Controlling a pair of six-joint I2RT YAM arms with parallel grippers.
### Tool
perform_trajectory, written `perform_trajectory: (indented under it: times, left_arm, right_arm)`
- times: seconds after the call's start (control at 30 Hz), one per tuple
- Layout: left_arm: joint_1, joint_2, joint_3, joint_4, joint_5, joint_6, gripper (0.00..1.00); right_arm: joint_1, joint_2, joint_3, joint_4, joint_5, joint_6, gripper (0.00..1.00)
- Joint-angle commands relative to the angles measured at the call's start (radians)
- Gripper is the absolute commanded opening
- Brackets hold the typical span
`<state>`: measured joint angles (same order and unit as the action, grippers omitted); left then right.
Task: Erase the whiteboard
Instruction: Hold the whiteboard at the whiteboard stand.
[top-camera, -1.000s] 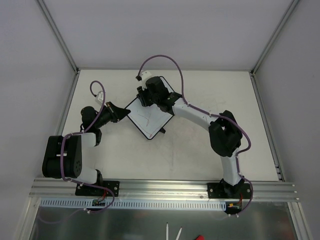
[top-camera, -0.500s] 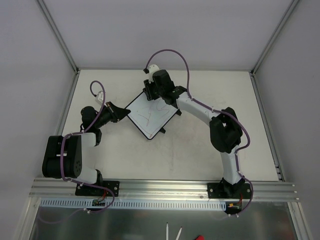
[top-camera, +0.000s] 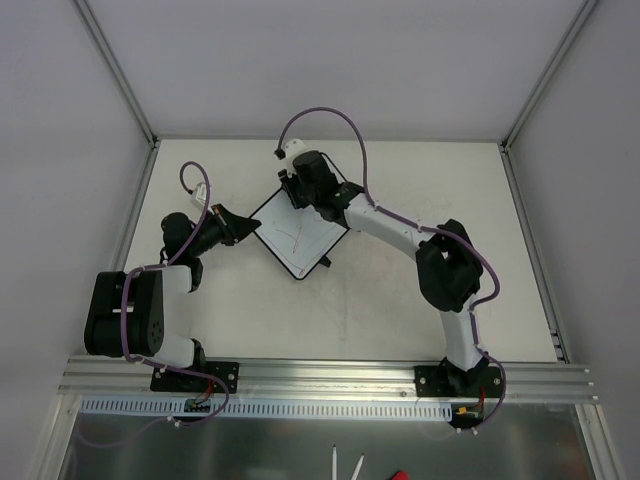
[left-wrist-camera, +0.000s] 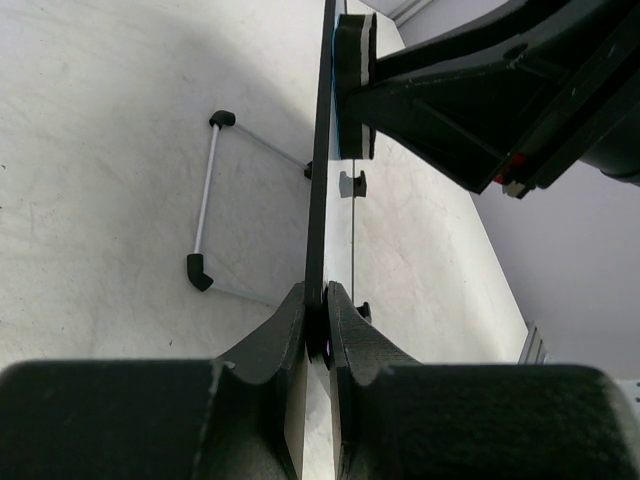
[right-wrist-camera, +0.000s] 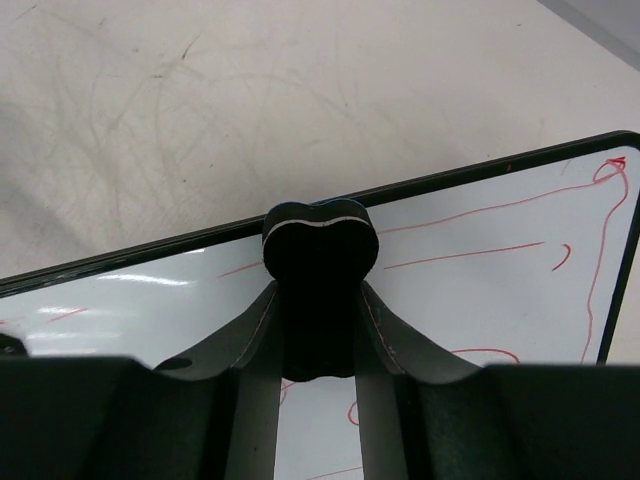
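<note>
Right gripper (right-wrist-camera: 318, 292): jaws holding a small black eraser (right-wrist-camera: 318, 240), which fills the gap between the fingers. We see the lobed end of the eraser pressed against the whiteboard (right-wrist-camera: 480, 300), just inside the board's black rim. From the left wrist, the same eraser (left-wrist-camera: 352, 85) sits flat against one face of the board.

Left gripper (left-wrist-camera: 318, 322): nearly closed, both fingertips pinching the thin edge of the whiteboard (left-wrist-camera: 322, 150), which this view shows edge-on. A grey wire stand (left-wrist-camera: 206, 195) with black end caps sticks out from the face opposite the eraser.

Board surface, right wrist view: red scribbles (right-wrist-camera: 470, 255) run in long strokes right of the eraser, with a loop near the right corner. Shorter red marks lie to its left and below it. A glare patch covers part of the left side.

From above, the whiteboard (top-camera: 300, 240) sits diamond-wise on the table (top-camera: 400, 300), toward the far side and left of centre. The left gripper (top-camera: 243, 228) holds its left corner, and the right gripper (top-camera: 297, 192) is over the middle of its far-left edge. We make out faint red lines near the middle. We cannot tell from these views how steeply the board is tilted.
</note>
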<state>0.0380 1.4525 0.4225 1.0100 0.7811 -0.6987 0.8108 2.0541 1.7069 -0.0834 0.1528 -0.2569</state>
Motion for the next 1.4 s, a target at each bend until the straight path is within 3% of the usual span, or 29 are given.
perform_trajectory:
  times: [0.0,0.47,0.77,1.37]
  left_arm:
    - [-0.009,-0.024,0.024,0.045,0.000,0.074,0.00]
    - [-0.010,-0.030,0.024,0.038,-0.003,0.077,0.00]
    - [-0.010,-0.034,0.025,0.036,-0.003,0.079,0.00]
    - [-0.010,-0.034,0.027,0.035,0.000,0.079,0.00]
  right_arm:
    - [0.073,-0.006,-0.047,-0.052,-0.059,-0.004,0.00]
    - [0.198,-0.051,-0.075,-0.050,-0.091,-0.019,0.00]
    - [0.214,-0.066,-0.093,-0.056,-0.068,-0.016,0.00]
    - [0.024,-0.025,-0.058,-0.095,-0.056,0.081,0.00]
